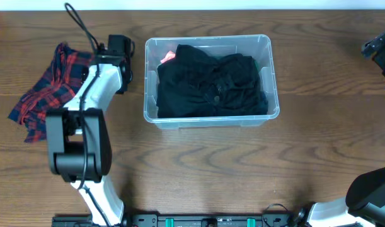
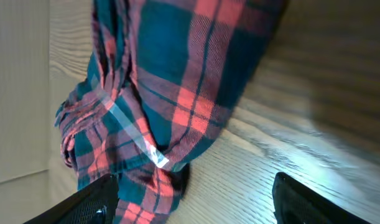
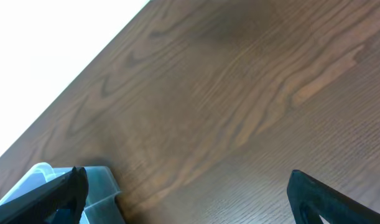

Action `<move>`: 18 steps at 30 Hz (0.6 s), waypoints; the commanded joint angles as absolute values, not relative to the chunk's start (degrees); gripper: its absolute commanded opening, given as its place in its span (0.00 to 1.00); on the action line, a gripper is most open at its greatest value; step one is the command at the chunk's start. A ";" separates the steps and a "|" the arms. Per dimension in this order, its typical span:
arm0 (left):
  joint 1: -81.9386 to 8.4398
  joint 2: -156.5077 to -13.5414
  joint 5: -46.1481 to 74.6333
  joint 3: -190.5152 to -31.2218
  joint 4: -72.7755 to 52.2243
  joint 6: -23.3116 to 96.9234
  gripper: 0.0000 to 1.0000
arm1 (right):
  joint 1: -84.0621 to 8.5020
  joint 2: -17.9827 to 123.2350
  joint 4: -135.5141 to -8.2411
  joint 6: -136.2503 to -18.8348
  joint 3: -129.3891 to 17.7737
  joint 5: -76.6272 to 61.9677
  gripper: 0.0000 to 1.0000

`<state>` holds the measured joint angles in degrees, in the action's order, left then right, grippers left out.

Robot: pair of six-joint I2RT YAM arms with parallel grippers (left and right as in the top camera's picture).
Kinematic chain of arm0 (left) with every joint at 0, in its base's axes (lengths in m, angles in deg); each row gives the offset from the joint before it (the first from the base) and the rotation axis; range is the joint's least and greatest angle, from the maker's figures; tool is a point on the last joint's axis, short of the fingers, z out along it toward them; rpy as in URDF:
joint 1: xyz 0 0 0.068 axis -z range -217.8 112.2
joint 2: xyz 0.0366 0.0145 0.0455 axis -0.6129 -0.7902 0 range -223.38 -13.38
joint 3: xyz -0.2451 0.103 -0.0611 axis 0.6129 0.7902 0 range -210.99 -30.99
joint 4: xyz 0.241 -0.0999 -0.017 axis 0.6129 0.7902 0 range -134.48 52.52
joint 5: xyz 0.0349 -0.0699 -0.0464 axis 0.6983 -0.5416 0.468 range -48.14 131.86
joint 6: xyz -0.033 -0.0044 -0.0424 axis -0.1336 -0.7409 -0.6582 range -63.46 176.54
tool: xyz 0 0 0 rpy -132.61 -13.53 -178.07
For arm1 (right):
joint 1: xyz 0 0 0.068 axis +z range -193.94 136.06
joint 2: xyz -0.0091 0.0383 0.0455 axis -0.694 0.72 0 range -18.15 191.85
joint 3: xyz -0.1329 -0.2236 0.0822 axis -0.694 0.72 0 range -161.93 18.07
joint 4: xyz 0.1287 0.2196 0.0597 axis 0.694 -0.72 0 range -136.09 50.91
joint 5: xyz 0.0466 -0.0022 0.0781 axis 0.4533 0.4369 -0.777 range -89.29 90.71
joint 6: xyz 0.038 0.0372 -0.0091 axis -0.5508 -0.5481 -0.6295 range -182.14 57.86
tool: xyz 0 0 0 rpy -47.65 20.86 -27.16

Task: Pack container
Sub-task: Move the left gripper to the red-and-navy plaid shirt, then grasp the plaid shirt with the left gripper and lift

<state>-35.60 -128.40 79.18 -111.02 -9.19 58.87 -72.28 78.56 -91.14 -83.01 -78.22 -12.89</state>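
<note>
Table [image 1: 198, 170]: container [image 1: 205, 121] upper centre, holds black clothes [image 1: 211, 85]. Plaid shirt [image 1: 44, 88] lies upper left. Left gripper [image 2: 196, 199] hovers over it, jaws apart; best to pinch a bunched fold. Right gripper [image 3: 190, 193] apart, empty.

Dark brown wood-grain table [image 1: 198, 170], shown filling the overhead view. A white strip [image 1: 255, 4] is seen along its far edge. In the right wrist view, the tabletop is bordered by a plain white area [image 3: 46, 43]. A bright sheen [image 2: 339, 155] is cast on the wood in the left wrist view.
</note>
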 commanded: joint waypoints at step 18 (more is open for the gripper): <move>-45.11 -133.75 82.76 -109.21 -15.03 67.98 0.81 | -72.48 78.58 -91.23 -83.77 -79.01 -12.98 0.99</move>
<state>-44.85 -132.92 81.71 -110.58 -14.40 65.60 -72.28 78.58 -91.17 -83.01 -78.22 -12.89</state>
